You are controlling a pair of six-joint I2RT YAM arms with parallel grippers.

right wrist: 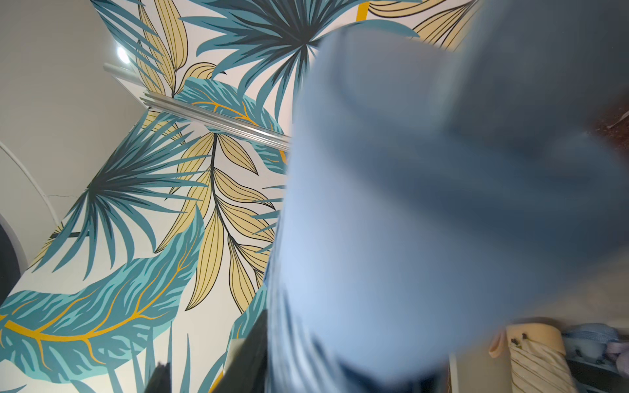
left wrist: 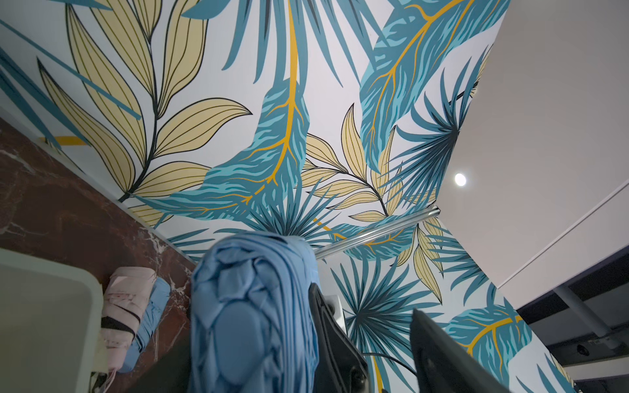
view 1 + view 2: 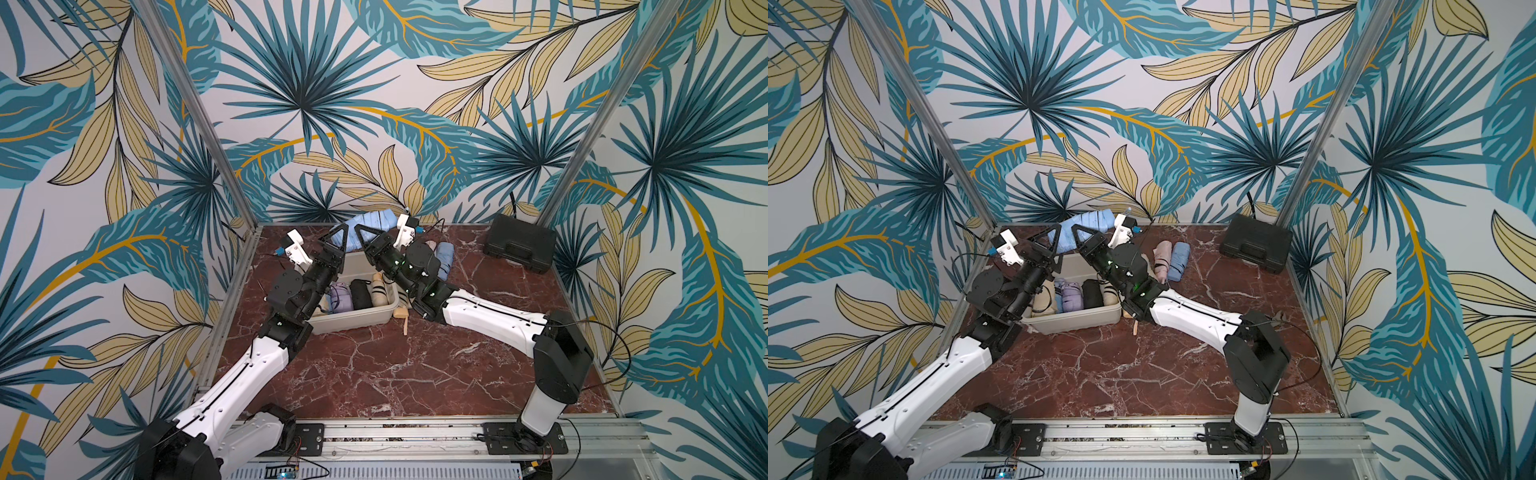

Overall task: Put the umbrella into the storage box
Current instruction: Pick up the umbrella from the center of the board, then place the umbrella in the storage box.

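Blue umbrella point(image 3: 1093, 222) in right tool point(image 3: 1076, 232)

Two high front views, two upturned wrist views.
Both top views look down from above the front rail point(image 3: 399, 432), at the lower edge of the frame, over the whole table point(image 3: 374, 374) to the back wall point(image 3: 311, 104), nearly the same picture. Each wrist view tilts up toward wall and ceiling point(image 2: 544, 102), very near the blue umbrella point(image 2: 252, 306), which both share; the right one shows it blurred.

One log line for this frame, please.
left gripper: open, beside umbrella | right gripper: shut on umbrella | umbrella: aloft by storage box, not yet inside
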